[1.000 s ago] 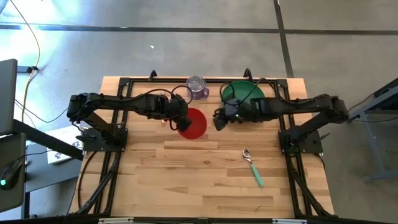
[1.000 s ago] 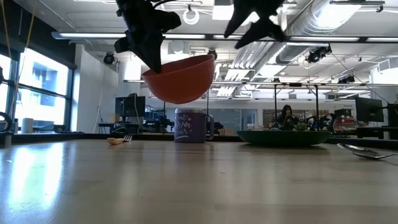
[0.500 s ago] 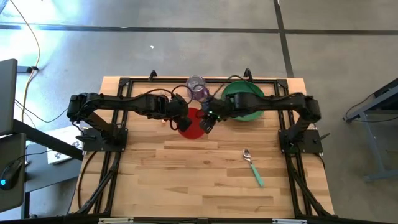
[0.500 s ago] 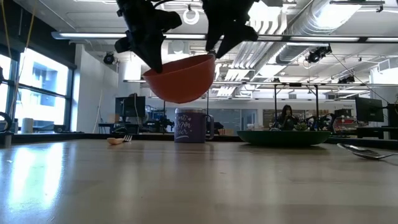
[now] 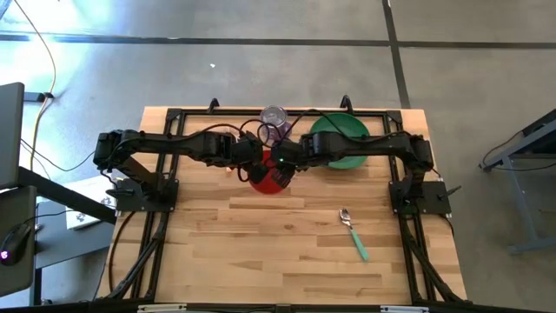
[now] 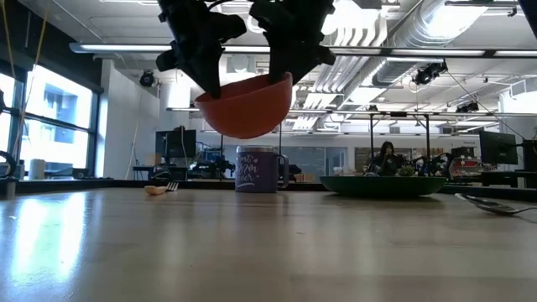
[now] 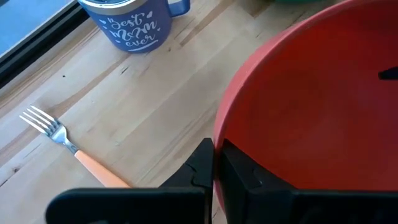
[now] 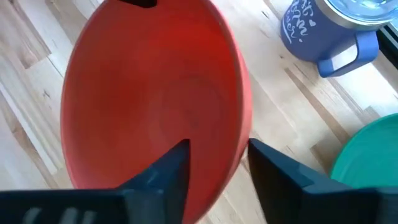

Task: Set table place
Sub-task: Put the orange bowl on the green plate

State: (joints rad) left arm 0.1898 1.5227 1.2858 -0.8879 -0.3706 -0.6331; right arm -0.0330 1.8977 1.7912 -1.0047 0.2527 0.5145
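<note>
The red bowl hangs above the table, near its far middle. My left gripper is shut on the bowl's left rim. My right gripper is open and straddles the bowl's right rim, one finger inside and one outside; it also shows in the low view. The green plate rests flat at the far right. The orange-handled fork lies on the table left of the bowl. The teal-handled spoon lies at the near right. My left gripper pinches the bowl's rim on its left side, one finger inside the bowl and one outside. The fingers slant down from the table's left. The bowl hangs mouth up, lifted clear of the table. My right gripper: I cannot tell whether its fingers touch the rim.
A blue mug with white lettering stands just beyond the bowl, near the far edge; it also shows in the low view. The near half of the table holds only the spoon.
My right gripper has gone toward the table's left, from beside the green plate to the bowl's right rim, and now straddles it. My left gripper and the bowl have stayed where they were, lifted.
</note>
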